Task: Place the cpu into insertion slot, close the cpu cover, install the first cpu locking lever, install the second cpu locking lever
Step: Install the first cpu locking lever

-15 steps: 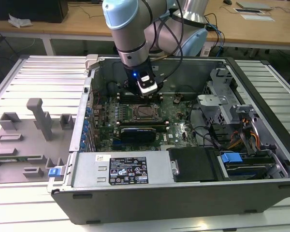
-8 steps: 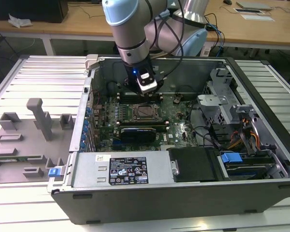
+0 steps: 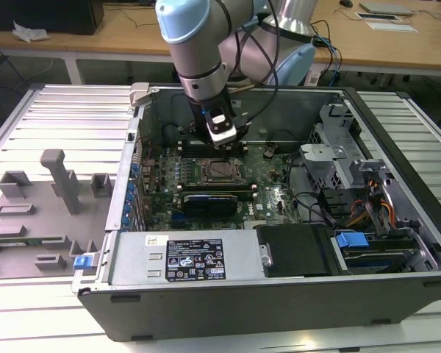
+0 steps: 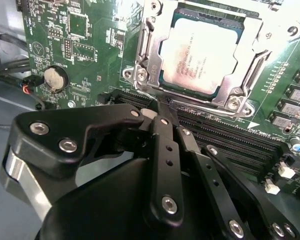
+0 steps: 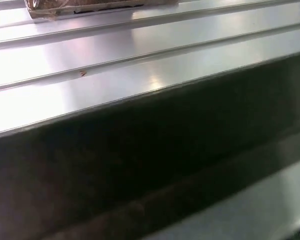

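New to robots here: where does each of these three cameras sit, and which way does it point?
Exterior view: off the arm, above the open computer case, looking down into it; the arm reaches in.
Second wrist view: on the arm, looking past the gripper at the cpu framed by the cpu cover.
First wrist view: on the arm, facing a ribbed metal surface and a dark band.
Shared: the exterior and second wrist views both show the motherboard and cpu.

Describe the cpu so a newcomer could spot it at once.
Inside the open computer case, find the green motherboard; near its middle sits a silver metal frame, the cpu cover, beside the long black RAM slots. The cpu is the flat pale silvery square in that frame's window; neighbouring chips are small and dark.
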You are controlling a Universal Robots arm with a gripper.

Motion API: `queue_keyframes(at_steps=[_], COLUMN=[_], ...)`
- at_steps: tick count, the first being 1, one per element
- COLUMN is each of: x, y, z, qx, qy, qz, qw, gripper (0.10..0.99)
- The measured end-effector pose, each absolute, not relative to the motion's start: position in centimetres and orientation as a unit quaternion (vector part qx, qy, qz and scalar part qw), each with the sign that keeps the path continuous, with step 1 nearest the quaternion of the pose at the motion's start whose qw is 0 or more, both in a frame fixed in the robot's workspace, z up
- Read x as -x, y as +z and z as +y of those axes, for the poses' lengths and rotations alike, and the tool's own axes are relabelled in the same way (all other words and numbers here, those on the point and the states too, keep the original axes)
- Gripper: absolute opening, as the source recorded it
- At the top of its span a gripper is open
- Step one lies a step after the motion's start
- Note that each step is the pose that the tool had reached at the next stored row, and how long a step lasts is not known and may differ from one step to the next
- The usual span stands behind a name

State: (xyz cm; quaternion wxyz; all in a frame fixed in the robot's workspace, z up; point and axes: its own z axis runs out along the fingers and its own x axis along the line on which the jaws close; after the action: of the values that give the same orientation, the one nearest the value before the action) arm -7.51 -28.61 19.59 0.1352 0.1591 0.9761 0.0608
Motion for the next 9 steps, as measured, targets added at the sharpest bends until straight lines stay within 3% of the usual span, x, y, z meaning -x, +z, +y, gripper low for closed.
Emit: queue_keyframes(at_steps=[9], x=[7.46], y=[19.55], z=[-28.60], qx=[-0.162], qy=[0.061], qz=[0.976], qw=[0.135], gripper=[0.106])
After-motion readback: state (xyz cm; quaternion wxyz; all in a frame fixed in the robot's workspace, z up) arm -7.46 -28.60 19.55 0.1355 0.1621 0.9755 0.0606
